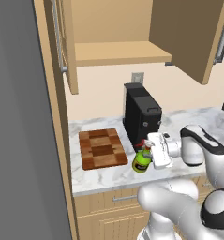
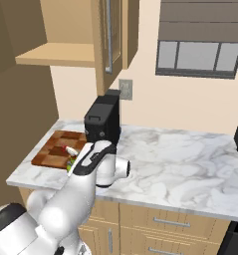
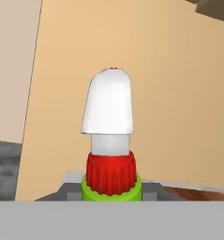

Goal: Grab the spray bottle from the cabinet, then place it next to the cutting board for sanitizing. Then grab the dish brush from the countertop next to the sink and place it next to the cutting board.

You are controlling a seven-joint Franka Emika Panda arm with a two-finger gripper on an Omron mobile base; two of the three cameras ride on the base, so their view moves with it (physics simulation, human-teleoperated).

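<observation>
So the two-finger gripper [image 1: 148, 151] on the white arm is pinched around the small bright-green spray bottle with the red neck and whitish trigger nozzle [image 1: 142, 160], holding it over the white grey-veined marble countertop [image 1: 108, 176], just right of the checkered wooden cutting board of dark and reddish-brown blocks [image 1: 102, 148]. From the hand camera the red collar and white nozzle [image 3: 108, 108] sit dead centre between the tips, so the grip looks square.

The step is the set-down, I'd say. Tips for doing it well: lower straight down until the base sits flat on the marble, and only then let go. In the left base view I can't tell whether the bottom is touching the counter yet, so don't release early or it may tip. Keep it beside the board, not on it, and mind the tall black boxy appliance [image 1: 140, 115] just behind; there isn't much room there. After release, lift clear upward so the fingers don't clip the nozzle. The light-wood wall cabinet [image 1: 118, 47] stands open above.
</observation>
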